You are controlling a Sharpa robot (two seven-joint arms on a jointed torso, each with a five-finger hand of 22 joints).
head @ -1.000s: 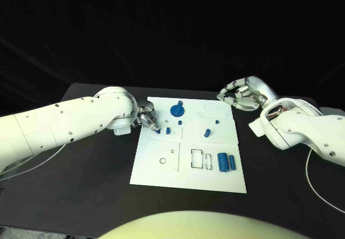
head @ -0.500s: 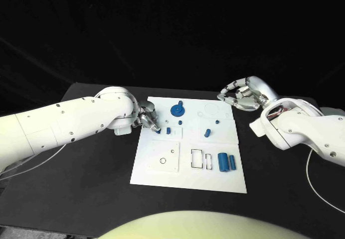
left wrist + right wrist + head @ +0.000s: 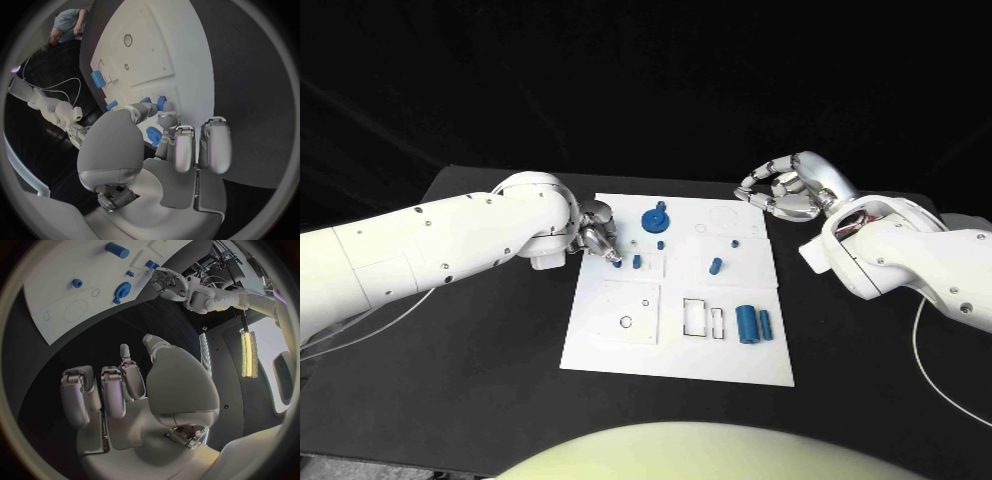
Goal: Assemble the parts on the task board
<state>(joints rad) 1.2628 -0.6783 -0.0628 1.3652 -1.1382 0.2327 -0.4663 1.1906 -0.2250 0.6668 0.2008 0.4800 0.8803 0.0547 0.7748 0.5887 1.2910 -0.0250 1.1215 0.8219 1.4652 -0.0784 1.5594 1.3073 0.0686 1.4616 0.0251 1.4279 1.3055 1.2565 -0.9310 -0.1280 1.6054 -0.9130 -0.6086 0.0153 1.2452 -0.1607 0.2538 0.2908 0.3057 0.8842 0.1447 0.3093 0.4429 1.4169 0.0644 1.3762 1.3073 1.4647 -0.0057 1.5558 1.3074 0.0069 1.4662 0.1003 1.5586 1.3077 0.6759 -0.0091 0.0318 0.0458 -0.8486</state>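
Black table (image 3: 488, 330), white task board (image 3: 625, 350) lying flat at its middle, thin pale cable (image 3: 935, 375) near its right edge

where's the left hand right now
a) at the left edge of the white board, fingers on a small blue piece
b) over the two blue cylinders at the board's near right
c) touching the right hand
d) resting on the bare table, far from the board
a: the left hand sits at the left edge of the white board, its fingers closed around a small blue piece, seen best from the left wrist.
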